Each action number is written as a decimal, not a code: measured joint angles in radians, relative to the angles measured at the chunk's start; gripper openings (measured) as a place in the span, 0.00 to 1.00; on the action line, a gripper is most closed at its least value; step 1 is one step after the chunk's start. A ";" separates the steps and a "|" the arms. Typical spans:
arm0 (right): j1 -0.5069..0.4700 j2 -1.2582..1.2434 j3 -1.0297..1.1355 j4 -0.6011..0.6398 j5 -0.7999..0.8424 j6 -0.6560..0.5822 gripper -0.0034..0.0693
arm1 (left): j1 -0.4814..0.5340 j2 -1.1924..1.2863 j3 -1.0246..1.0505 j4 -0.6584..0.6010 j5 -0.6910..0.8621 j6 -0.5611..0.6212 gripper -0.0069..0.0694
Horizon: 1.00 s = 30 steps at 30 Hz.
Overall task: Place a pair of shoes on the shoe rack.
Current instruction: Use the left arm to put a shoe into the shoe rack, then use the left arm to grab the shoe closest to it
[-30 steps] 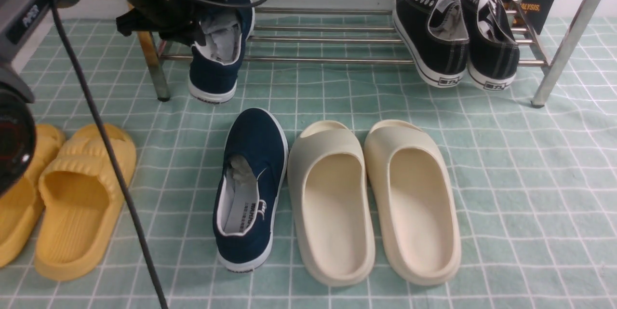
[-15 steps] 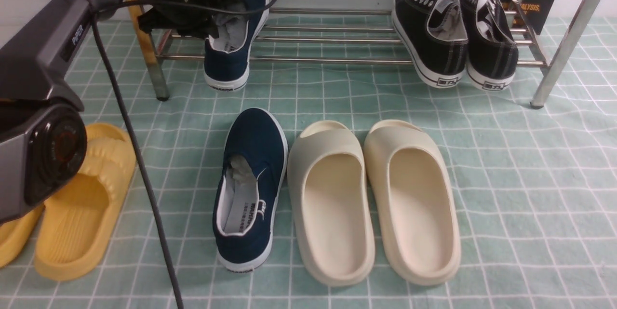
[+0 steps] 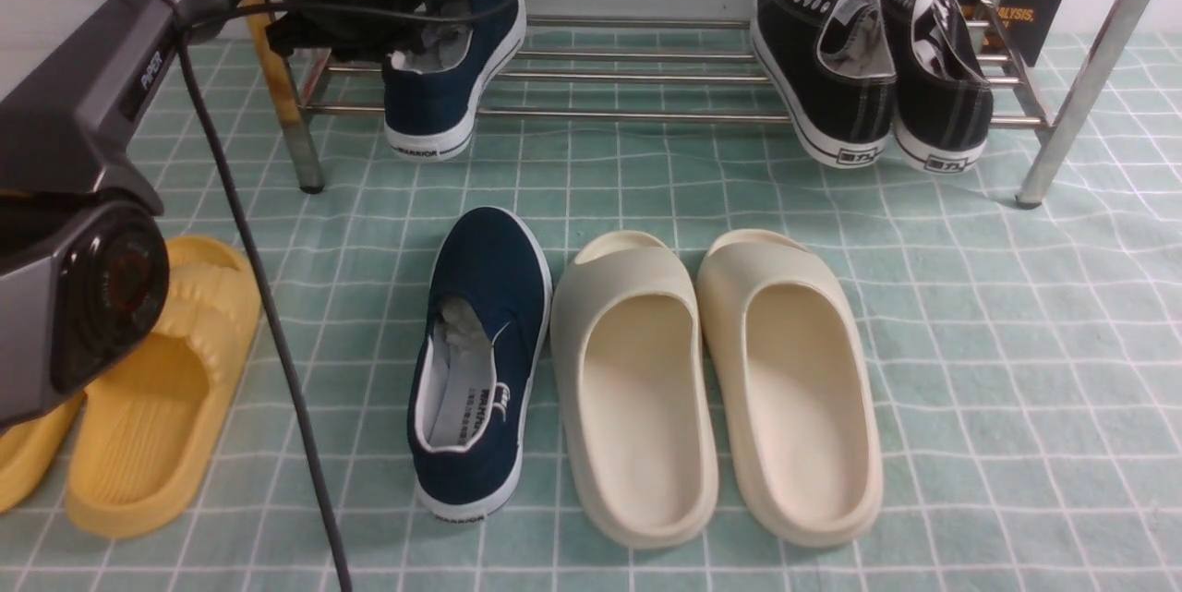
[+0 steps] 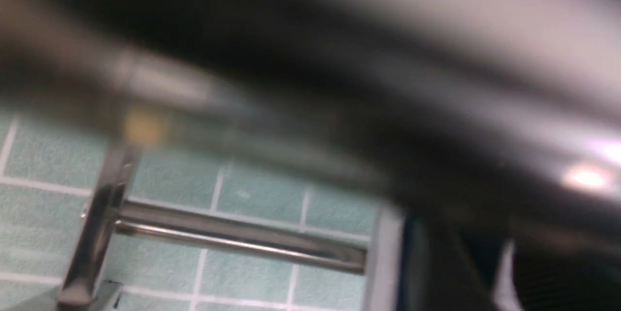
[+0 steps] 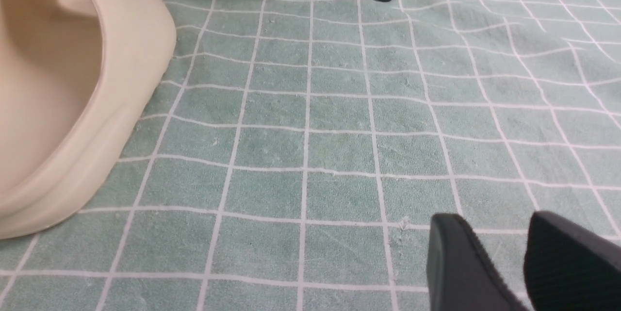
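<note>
One navy-blue canvas slip-on sneaker (image 3: 441, 89) sat heel-out on the chrome-tube shoe rack (image 3: 646, 115), lower bars, black left gripper (image 3: 417, 24) at its collar, grip state unclear; its mate (image 3: 488, 333) lay on the floor (image 3: 970, 315).

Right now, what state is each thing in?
first navy shoe, on shoe rack, heel overhanging.
second navy shoe, on the mat.
left gripper, at first shoe's collar, grip unclear.
right gripper, empty, jaws apart.
black sneakers, on rack.
cream slides, on mat.
yellow slides, on mat.

Heels of both navy shoes (image 3: 441, 93) (image 3: 480, 333) read "WARRIOR"; a black box (image 3: 1043, 12) reads "ALYSIS,".
</note>
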<state>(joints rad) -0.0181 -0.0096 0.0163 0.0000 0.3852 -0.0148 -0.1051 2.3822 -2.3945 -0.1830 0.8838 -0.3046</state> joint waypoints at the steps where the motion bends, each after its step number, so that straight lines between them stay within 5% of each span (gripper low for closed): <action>1: 0.000 0.000 0.000 0.000 0.000 0.000 0.39 | 0.000 -0.009 0.000 0.000 0.015 -0.003 0.55; 5: 0.000 0.000 0.000 0.000 0.000 0.000 0.39 | -0.005 -0.063 0.000 0.022 0.183 0.014 0.76; 7: 0.000 0.000 0.000 0.000 0.000 0.000 0.39 | -0.009 -0.101 0.000 0.045 0.274 0.037 0.78; 18: 0.000 0.000 0.000 0.000 0.000 0.000 0.39 | -0.002 -0.366 0.211 0.140 0.367 0.062 0.69; 30: 0.000 0.000 0.000 0.000 0.000 0.000 0.39 | -0.019 -0.632 0.928 -0.128 0.272 0.197 0.65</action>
<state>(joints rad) -0.0181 -0.0096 0.0163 0.0000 0.3852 -0.0148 -0.1241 1.7501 -1.4661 -0.3109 1.1556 -0.1074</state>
